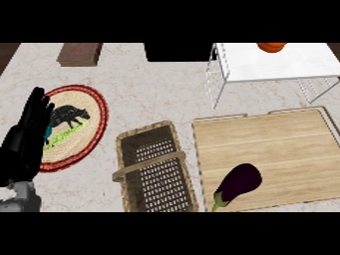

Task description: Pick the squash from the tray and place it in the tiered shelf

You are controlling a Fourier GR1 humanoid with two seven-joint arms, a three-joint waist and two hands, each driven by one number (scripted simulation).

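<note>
A pale marbled worktop (150, 89) carried a flat wooden tray (275, 144) at the lower right of the frame, with a glossy dark purple eggplant (239, 183) lying near its lower left corner. The orange squash (271, 47) sat on the white wire tiered shelf (275, 62) at the upper right. A woven wicker basket (155, 169) stood beside the tray. At the left edge, the left robot hand (29, 134) rested open, fingers straight, holding nothing, over a round red-rimmed plate (91, 119).

Orange item (271, 46) on shelf (275, 62) cut by top edge; left hand (27, 134) hides part of plate (81, 124); right hand out of view.
</note>
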